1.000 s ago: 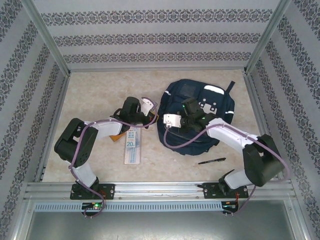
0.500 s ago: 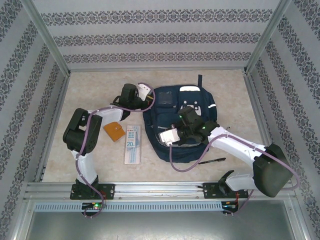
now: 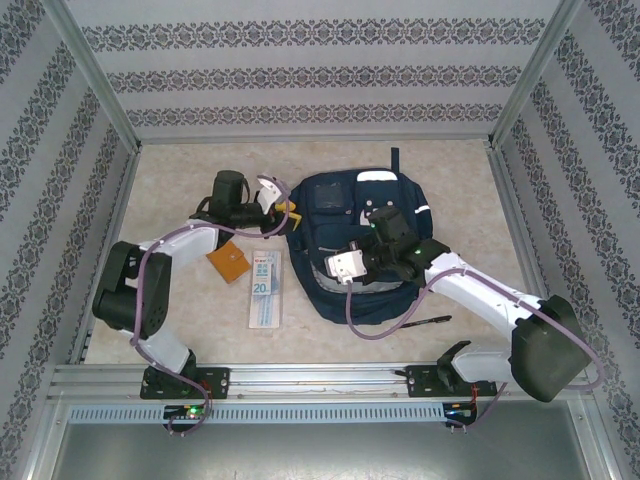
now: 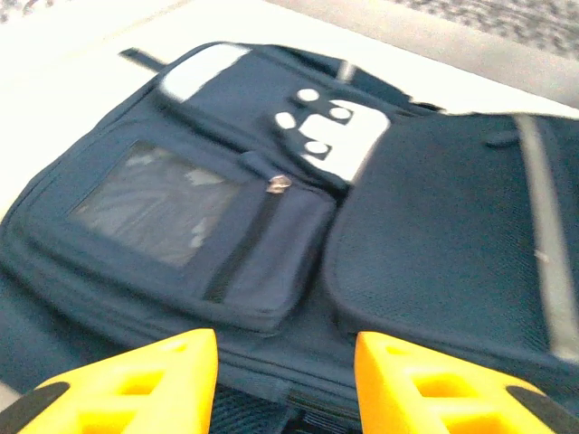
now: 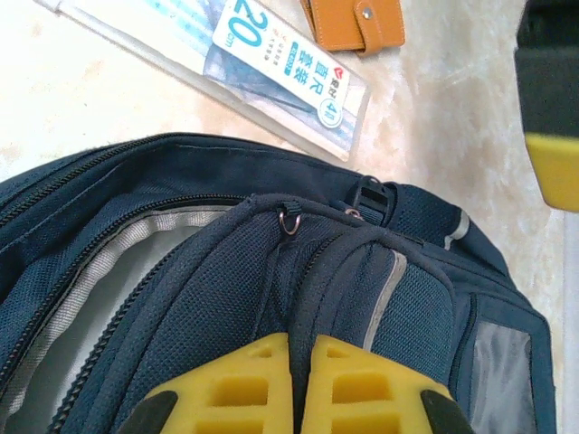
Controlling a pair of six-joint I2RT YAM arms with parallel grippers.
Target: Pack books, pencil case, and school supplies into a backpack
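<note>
The right arm's jaws are pinched tight on a fold of the backpack beside its zipper ring, and the pale-lined main opening gapes next to them. The left arm's jaws stand partly open with nothing between them, hovering at the bag's left edge. The bag lies flat in the middle of the table. Being soft, it will likely sag shut unless held at that seam. Left of it lie the pencil case and the orange piece. The case looks stiff, light and slick, best taken across its narrow width.

Pencil case cropped by right wrist view's top edge
</note>
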